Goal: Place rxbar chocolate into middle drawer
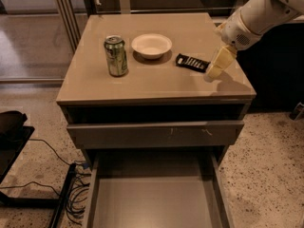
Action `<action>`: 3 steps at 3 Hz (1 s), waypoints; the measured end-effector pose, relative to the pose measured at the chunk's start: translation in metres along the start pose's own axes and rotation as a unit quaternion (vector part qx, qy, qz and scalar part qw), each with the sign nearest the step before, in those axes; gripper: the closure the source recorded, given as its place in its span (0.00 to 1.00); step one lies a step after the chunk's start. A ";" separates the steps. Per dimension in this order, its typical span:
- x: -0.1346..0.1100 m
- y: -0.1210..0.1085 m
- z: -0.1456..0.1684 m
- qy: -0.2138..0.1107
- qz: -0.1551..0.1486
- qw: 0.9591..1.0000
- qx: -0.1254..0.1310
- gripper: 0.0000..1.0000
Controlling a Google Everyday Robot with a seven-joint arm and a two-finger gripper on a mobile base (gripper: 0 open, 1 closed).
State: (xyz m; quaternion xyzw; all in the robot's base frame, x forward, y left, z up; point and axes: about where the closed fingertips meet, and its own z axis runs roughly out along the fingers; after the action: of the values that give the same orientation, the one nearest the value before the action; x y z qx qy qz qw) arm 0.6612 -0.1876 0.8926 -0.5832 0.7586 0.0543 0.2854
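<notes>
The rxbar chocolate is a small flat black bar with white lettering, lying on the cabinet top right of the bowl. My gripper hangs from the white arm at the upper right, just to the right of the bar and low over the cabinet top. The middle drawer is pulled out at the bottom of the view, a wide grey tray with thin side walls and nothing in it. The drawer above it, with white scratches on its front, is shut.
A green can stands on the left of the cabinet top. A white bowl sits in the middle, left of the bar. Black cables lie on the speckled floor at the left.
</notes>
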 end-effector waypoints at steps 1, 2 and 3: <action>0.014 -0.019 0.019 -0.031 0.026 0.999 -0.025 0.00; 0.016 -0.032 0.037 -0.047 0.038 0.997 -0.042 0.00; 0.014 -0.039 0.049 -0.059 0.044 0.996 -0.052 0.00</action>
State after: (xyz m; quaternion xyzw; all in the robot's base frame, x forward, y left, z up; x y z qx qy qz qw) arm 0.7134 -0.1915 0.8545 -0.5591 0.7616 0.1399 0.2962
